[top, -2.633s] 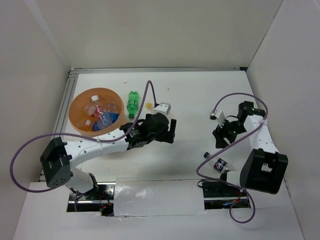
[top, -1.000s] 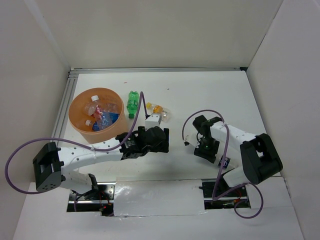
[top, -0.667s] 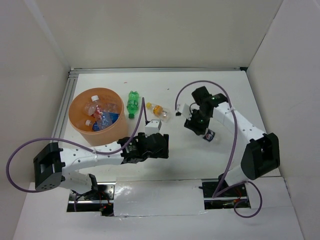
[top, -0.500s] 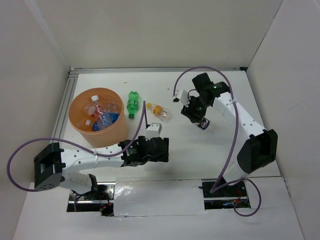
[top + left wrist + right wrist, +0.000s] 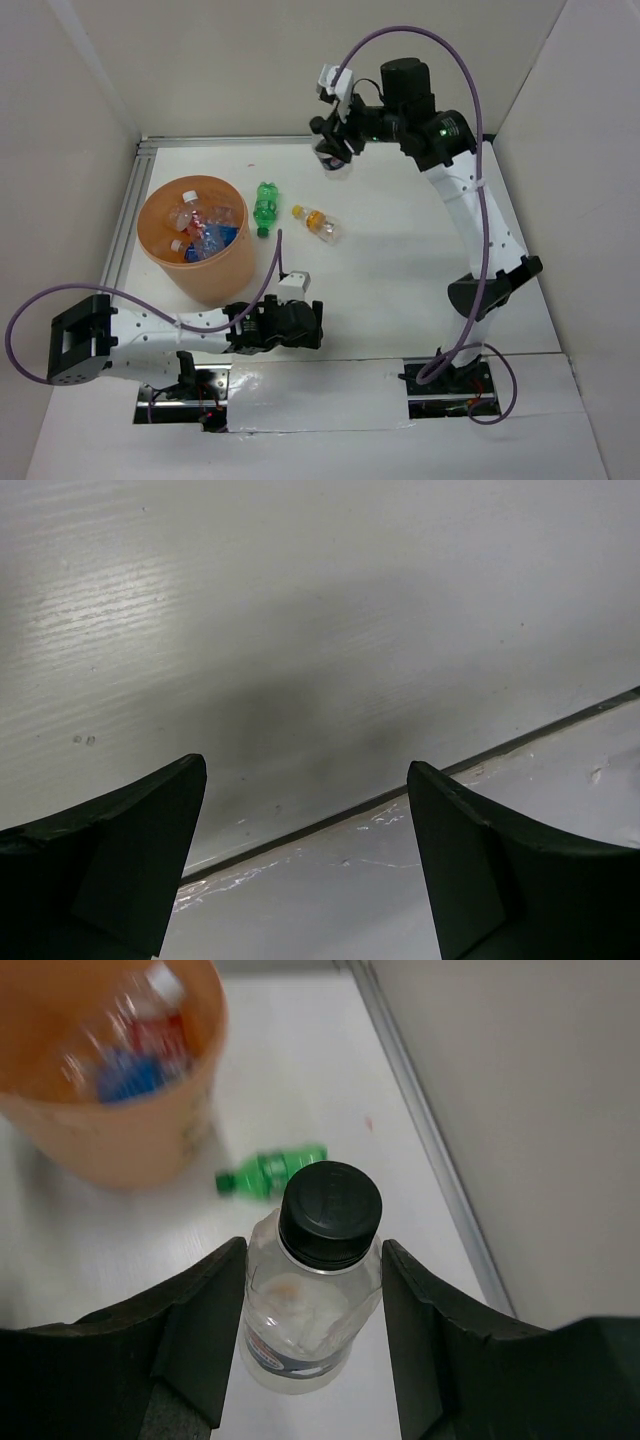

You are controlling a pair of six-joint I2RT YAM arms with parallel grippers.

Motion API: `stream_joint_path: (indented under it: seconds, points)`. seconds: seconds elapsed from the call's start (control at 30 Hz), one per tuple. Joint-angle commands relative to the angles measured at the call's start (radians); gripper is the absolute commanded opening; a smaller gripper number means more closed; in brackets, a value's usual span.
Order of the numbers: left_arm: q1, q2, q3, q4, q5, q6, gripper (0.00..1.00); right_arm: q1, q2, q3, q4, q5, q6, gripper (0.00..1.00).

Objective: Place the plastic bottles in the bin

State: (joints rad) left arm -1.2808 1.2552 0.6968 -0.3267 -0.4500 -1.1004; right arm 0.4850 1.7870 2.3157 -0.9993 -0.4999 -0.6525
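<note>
The bin (image 5: 210,278) is an orange bucket at the left with several bottles inside. It also shows blurred in the right wrist view (image 5: 110,1140). A green bottle (image 5: 264,207) lies just right of it, also in the right wrist view (image 5: 272,1170). An orange-capped clear bottle (image 5: 316,221) lies further right. My right gripper (image 5: 335,152) is raised high over the table's back, shut on a clear black-capped bottle (image 5: 312,1320), right of the bin. My left gripper (image 5: 300,325) is open and empty, low near the front edge; between its jaws (image 5: 305,770) is bare table.
White walls enclose the table on three sides. A metal rail (image 5: 300,140) runs along the back edge and another along the left. A taped white strip (image 5: 320,385) covers the near edge by the arm bases.
My right gripper took the black-capped bottle from the front right of the table and lifted it up and back-left. My left arm drew back toward the near edge.
</note>
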Motion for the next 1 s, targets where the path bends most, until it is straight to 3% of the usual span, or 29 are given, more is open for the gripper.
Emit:
stream_joint_path:
  seconds: [0.0, 0.1, 0.27, 0.43, 0.5, 0.57, 0.6, 0.63, 0.73, 0.9, 0.97]
  points:
    - [-0.015, -0.020, -0.003, 0.060, 0.005, -0.024, 0.94, 0.076, -0.052, -0.036, 0.394, -0.149, 0.229, 0.07]
    - [-0.035, 0.016, 0.009, 0.051, -0.004, -0.010, 0.94, 0.150, -0.042, -0.084, 0.643, -0.218, 0.464, 0.08]
    - [-0.046, 0.091, 0.044, 0.031, -0.013, 0.049, 0.94, 0.280, 0.118, 0.002, 0.793, -0.278, 0.666, 0.08]
    - [-0.055, 0.113, 0.066, 0.018, -0.035, 0.059, 0.94, 0.334, 0.233, 0.022, 0.829, -0.288, 0.741, 0.12]
    - [-0.055, 0.113, 0.066, 0.018, -0.045, 0.048, 0.94, 0.346, 0.262, 0.022, 0.820, -0.279, 0.751, 0.21]
    - [-0.055, 0.101, 0.055, 0.018, -0.046, 0.034, 0.94, 0.356, 0.282, 0.011, 0.805, -0.261, 0.751, 0.37]
    - [-0.055, 0.101, 0.055, 0.018, -0.058, 0.034, 0.94, 0.356, 0.293, 0.011, 0.804, -0.218, 0.751, 0.67]
    - [-0.055, 0.101, 0.055, 0.018, -0.058, 0.034, 0.94, 0.345, 0.293, 0.001, 0.792, -0.203, 0.751, 0.79]
    - [-0.055, 0.090, 0.098, 0.018, -0.099, 0.048, 0.95, 0.304, 0.284, 0.013, 0.759, -0.192, 0.738, 1.00]
    - [-0.055, 0.090, 0.173, -0.006, -0.193, 0.070, 0.99, 0.166, 0.253, 0.089, 0.619, -0.192, 0.719, 1.00]
    - [-0.040, 0.117, 0.225, -0.015, -0.226, 0.070, 0.99, 0.054, 0.220, 0.090, 0.538, -0.192, 0.699, 1.00]
